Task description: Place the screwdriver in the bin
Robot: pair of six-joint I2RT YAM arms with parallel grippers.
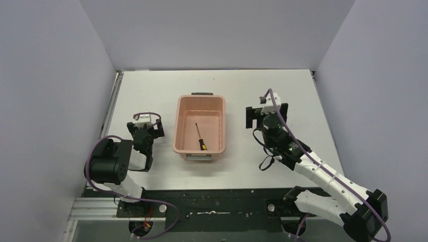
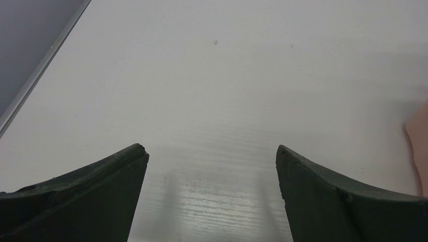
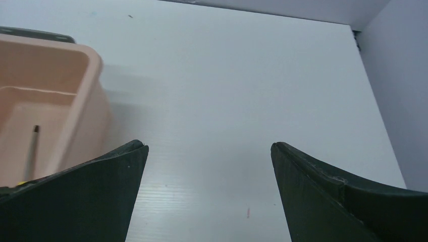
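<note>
salmon-pink plastic bin (image 1: 177, 123) already holds the slim black-and-yellow screwdriver (image 1: 200, 137), so back your right gripper (image 3: 208, 147) (wide, empty) away gently.

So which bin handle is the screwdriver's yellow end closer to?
The near handle, at the bottom end of the bin in the top view. The screwdriver lies inside with its yellow grip by that end, its tip toward the far handle.

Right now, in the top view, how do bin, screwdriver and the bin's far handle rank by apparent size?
1. Bin, clearly largest.
2. Screwdriver, clearly longer than the far handle.
3. Far handle.
</note>
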